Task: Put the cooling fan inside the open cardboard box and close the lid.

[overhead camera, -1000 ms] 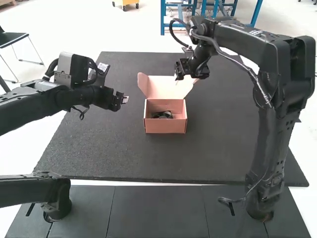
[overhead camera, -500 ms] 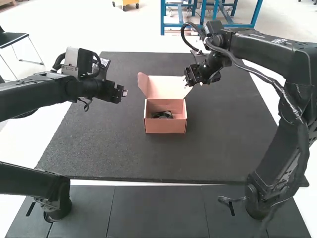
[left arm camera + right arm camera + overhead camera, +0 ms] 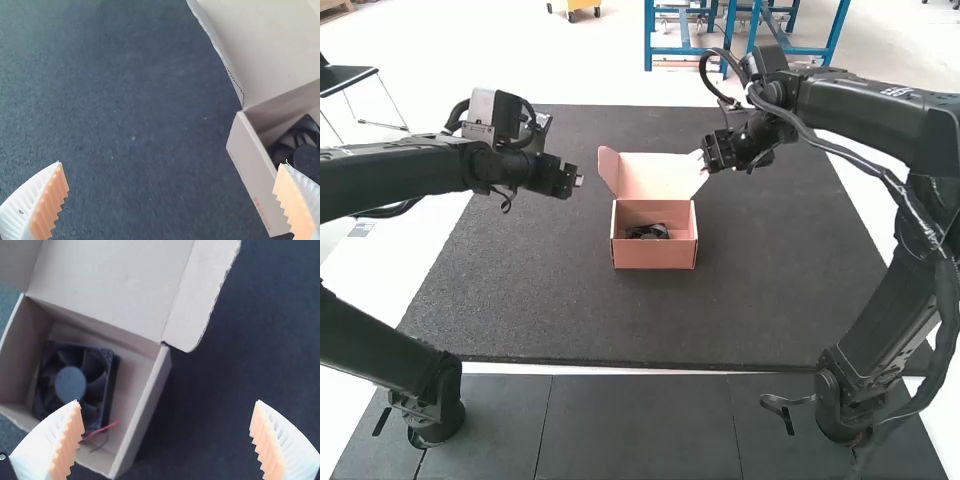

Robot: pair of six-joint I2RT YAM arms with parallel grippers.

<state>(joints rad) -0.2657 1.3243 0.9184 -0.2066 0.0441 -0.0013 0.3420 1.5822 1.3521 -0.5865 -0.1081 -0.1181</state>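
At left we see the left gripper (image 3: 572,183), fingers spread wide and empty, above the black mat (image 3: 520,280). In the middle, the cooling fan (image 3: 647,232) lies inside the cardboard box (image 3: 655,252), its lid (image 3: 655,178) standing open. At right, the right gripper (image 3: 708,158), likewise spread and empty, hovers near the lid.

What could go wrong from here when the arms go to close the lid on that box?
The box sits loose on the mat. The left gripper and right gripper are both open, and neither grips it, so a push on the lid could slide or tip it. The wires of the cooling fan lie by a box wall and might get pinched. The lid's side flap sticks out and may fold outside instead of tucking in.
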